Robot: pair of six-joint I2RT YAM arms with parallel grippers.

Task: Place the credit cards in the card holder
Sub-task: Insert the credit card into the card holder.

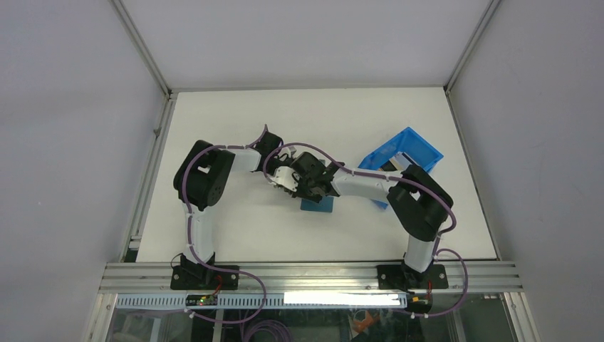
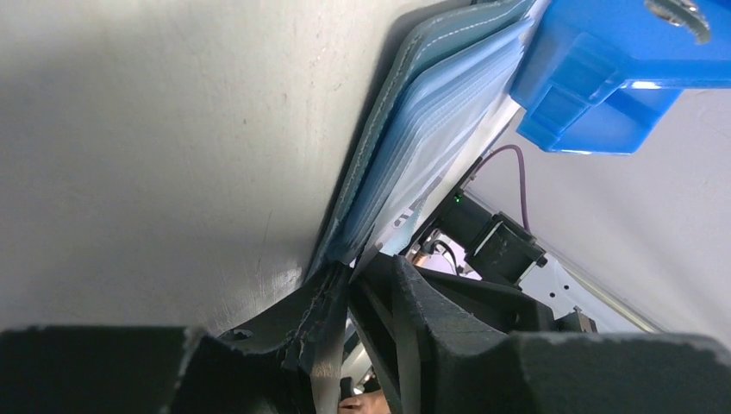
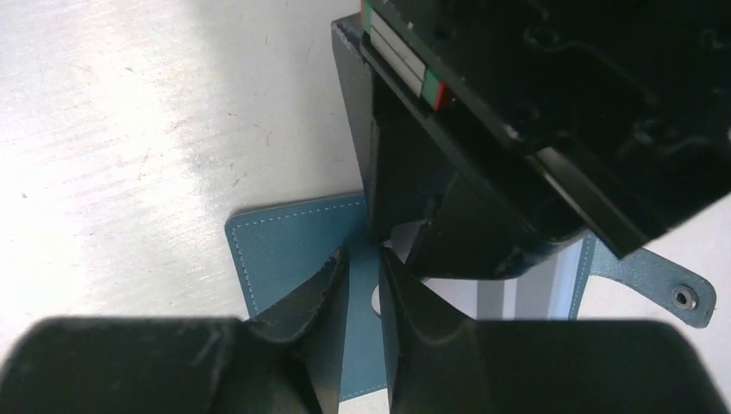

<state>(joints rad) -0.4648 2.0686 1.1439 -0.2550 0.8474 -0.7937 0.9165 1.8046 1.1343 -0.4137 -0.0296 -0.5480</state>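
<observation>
At the near edge of the card holder, the left gripper has its two fingers part open at the teal cover and the pale blue-grey pocket leaves, which fan up and away from its fingertips. Behind those leaves, on the side away from the table, what looks like a pale credit card with faint print shows (only a strip of it is visible). Past the holder's far end, up and to the right of the fingers, sits the bright-blue plastic bin.

Seen from the right wrist, the right gripper hovers low over the holder, whose teal cover lies flat on the white table directly under and ahead of its fingertips. Its fingers are drawn close with a thin slit between them; whether anything thin is held in that slit I cannot tell. Just ahead of its tips, the left gripper's black fingers stand on the holder. The snap tab with its metal button sticks out to the right of the right gripper.

From above, both grippers meet over the holder, and the bin lies well off on the right gripper's outer side.
</observation>
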